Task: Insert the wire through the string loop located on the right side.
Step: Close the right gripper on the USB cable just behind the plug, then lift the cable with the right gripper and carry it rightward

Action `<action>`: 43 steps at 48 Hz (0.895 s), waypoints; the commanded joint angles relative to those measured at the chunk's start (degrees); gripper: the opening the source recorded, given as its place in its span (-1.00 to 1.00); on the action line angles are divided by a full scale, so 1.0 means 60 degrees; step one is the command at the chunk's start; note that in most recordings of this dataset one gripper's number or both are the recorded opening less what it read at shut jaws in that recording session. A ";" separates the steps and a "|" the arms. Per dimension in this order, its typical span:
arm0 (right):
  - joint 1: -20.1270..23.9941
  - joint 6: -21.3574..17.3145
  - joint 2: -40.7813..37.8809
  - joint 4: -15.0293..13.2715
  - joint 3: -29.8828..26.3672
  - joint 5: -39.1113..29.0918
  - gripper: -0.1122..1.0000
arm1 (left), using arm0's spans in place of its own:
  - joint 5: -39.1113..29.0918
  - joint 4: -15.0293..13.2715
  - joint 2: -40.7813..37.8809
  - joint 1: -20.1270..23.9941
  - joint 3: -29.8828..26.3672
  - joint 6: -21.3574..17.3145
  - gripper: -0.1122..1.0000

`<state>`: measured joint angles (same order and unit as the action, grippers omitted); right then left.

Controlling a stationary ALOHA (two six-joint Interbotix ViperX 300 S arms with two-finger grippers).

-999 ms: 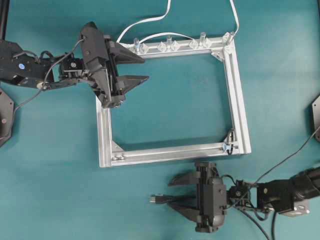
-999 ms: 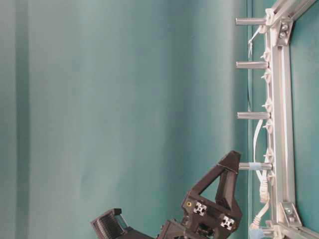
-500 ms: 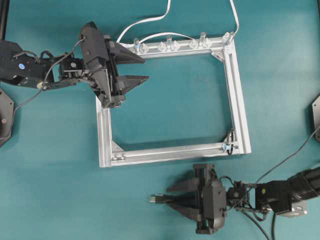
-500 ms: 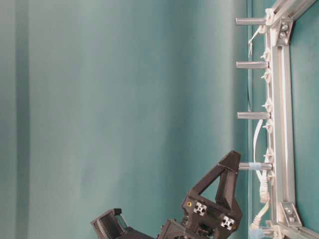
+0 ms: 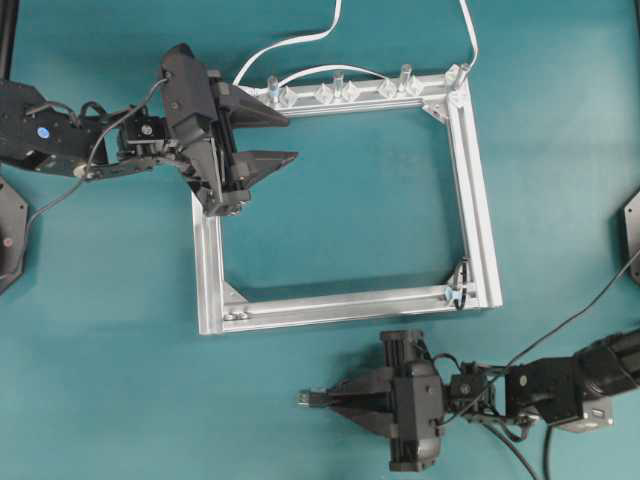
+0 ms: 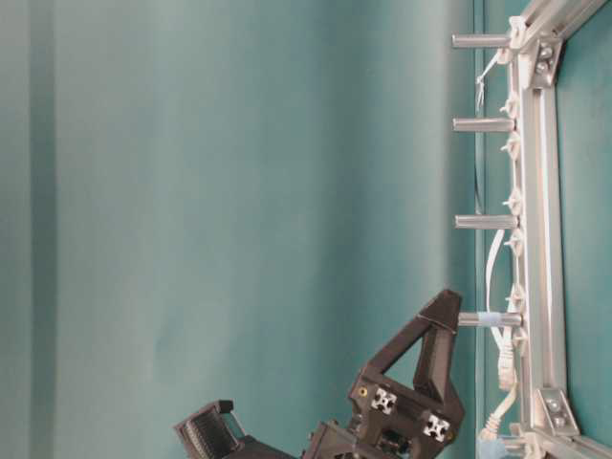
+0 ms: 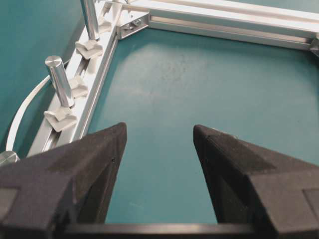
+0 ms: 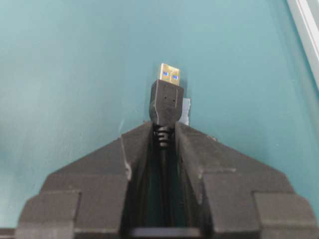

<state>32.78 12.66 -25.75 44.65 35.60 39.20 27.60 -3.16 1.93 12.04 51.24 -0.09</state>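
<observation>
Wire, thin black round cable with a metal-tipped plug, sits clamped behind its plug in the right pincer, low over the teal table. Grasping looks done (left pincer gapes empty); next, steer toward the tiny dark string loop on the silver aluminium frame.

Open teal table fills the middle of the overhead view, bounded on all four sides by the aluminium frame. Upright metal posts and a white cable crowd the frame's upper bar. The left gripper overhangs the upper-left corner. A broad bare strip runs along the lower left and far right edges.
</observation>
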 commanded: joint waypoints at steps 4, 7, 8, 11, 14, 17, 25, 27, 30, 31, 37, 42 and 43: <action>-0.0015 0.0176 0.0718 -0.0015 0.0176 -0.0308 -0.44 | 0.0044 0.0029 0.0117 0.0029 -0.0073 0.0059 0.35; -0.0073 0.0425 0.1084 -0.0015 0.0264 -0.0454 -0.44 | 0.0044 0.0015 0.0117 0.0029 -0.0059 0.0059 0.35; -0.0088 0.0513 0.1201 -0.0015 0.0293 -0.0542 -0.44 | 0.0044 0.0029 0.0132 0.0029 -0.0059 0.0044 0.35; -0.0176 0.0864 0.1553 -0.0015 0.0396 -0.0864 -0.44 | 0.0044 0.0029 0.0117 0.0029 -0.0073 0.0044 0.35; -0.0278 0.1172 0.1802 -0.0015 0.0454 -0.1099 -0.44 | 0.0044 0.0029 0.0117 0.0029 -0.0073 0.0029 0.35; -0.0366 0.1421 0.2007 -0.0015 0.0498 -0.1245 -0.44 | 0.0044 0.0029 0.0132 0.0029 -0.0059 0.0029 0.35; -0.0469 0.1626 0.2212 -0.0015 0.0513 -0.1392 -0.46 | 0.0044 0.0029 0.0132 0.0029 -0.0059 0.0044 0.35; -0.0469 0.1626 0.2212 -0.0015 0.0498 -0.1392 -0.46 | 0.0044 0.0029 0.0132 0.0044 -0.0059 0.0044 0.35; -0.0469 0.1626 0.2212 -0.0015 0.0498 -0.1421 -0.46 | 0.0044 0.0015 0.0132 0.0029 -0.0059 0.0044 0.35; -0.0483 0.1626 0.2212 -0.0015 0.0483 -0.1465 -0.46 | 0.0044 0.0029 0.0132 0.0029 -0.0059 0.0044 0.35; -0.0469 0.1626 0.2212 -0.0015 0.0483 -0.1582 -0.46 | 0.0029 0.0029 0.0132 0.0029 -0.0073 0.0044 0.35; -0.0483 0.1626 0.2212 -0.0015 0.0483 -0.1626 -0.46 | -0.0015 0.0029 0.0132 0.0029 -0.0073 0.0044 0.35; -0.0469 0.1626 0.2212 -0.0015 0.0483 -0.1655 -0.46 | -0.0029 0.0015 0.0132 0.0029 -0.0059 0.0044 0.35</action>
<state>29.88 22.32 -14.50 44.65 39.02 29.44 27.42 -3.16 1.93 12.04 51.33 -0.09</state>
